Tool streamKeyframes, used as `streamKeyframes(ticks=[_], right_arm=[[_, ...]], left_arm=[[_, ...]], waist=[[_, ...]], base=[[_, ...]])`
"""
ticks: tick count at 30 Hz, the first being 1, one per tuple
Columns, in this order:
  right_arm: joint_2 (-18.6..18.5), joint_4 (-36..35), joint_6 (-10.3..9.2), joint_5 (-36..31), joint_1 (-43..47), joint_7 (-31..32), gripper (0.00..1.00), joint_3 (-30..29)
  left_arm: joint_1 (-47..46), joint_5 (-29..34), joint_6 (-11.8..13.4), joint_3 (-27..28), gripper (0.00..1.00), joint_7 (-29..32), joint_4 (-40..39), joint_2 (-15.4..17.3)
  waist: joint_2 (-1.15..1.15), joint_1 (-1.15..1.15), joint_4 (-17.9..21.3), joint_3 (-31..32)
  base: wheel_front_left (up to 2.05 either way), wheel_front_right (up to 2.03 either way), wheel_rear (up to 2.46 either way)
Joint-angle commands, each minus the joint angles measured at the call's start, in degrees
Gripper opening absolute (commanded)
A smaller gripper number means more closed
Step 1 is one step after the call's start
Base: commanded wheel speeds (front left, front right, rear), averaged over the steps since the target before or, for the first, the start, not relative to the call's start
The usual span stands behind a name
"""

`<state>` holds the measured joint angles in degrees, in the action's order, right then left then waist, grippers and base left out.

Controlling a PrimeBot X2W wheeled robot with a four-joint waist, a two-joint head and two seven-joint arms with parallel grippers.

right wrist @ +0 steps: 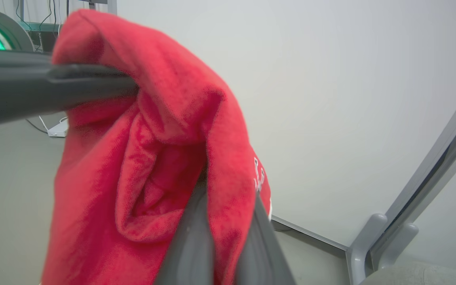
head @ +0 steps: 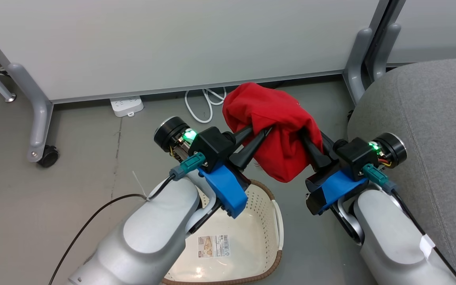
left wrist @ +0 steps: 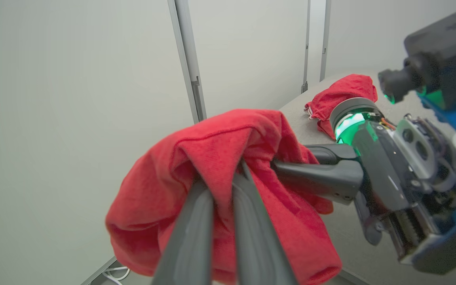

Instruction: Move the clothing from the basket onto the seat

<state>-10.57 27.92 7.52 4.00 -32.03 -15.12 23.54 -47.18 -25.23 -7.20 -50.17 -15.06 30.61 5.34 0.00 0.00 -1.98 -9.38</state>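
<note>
**SECOND GARMENT LIFTED, NOT YET ON SEAT**

Found one red garment (head: 275, 118) hanging in the air, pinched from both sides: left tool (head: 260, 132) still closed on a fold at its left, right tool (head: 307, 140) closed tight on a fold at its right, fingertips of each buried in the cloth. Judged the two-sided grip as a handover, the right tool having just closed on the cloth and the left starting to let go. Noted white lettering (right wrist: 257, 178) on the held piece. Placed it beyond the far rim of the basket (head: 261, 198), above the floor, just left of the left edge of the seat (head: 422, 130). Found the basket's visible bottom carrying a barcode sticker (head: 213, 246) and no cloth. Found the other red garment (left wrist: 341, 95) lying on the seat, toward its far edge by the wall panel (left wrist: 251, 59). Judged the task near done: remaining, a carry rightward over the seat edge, then release. Flagged risk of a hanging fold catching on that edge
</note>
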Motion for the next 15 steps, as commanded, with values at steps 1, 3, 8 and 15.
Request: streamKeyframes(ticks=[1,3,8,15], right_arm=[[0.25,0.05,-0.06,0.1,-0.44,-0.04,0.0,-0.28],[0.28,-0.07,-0.06,0.23,-0.33,-0.04,0.0,-0.47],[0.28,-0.46,-0.06,0.21,-0.15,-0.04,0.0,-1.32],[0.68,-1.79,-0.06,0.56,0.67,-0.04,0.0,-4.49]], left_arm=[[-0.54,-0.16,-0.01,0.1,0.29,-0.16,0.16,0.24],[-0.47,-0.38,-0.02,0.25,1.0,-0.17,0.29,0.19],[-0.5,-0.36,-0.06,0.38,1.0,-0.16,0.6,0.34],[-0.48,-0.01,0.12,0.67,1.0,-0.16,0.72,0.61]], waist=[[0.0,0.0,-0.01,0.02],[0.0,0.0,0.0,0.01],[0.0,0.0,0.12,-0.19],[0.0,0.0,0.78,-1.06]], base=[[0.0,0.0,0.0],[0.0,0.0,0.0],[0.0,0.0,0.0],[0.0,0.0,0.0]])
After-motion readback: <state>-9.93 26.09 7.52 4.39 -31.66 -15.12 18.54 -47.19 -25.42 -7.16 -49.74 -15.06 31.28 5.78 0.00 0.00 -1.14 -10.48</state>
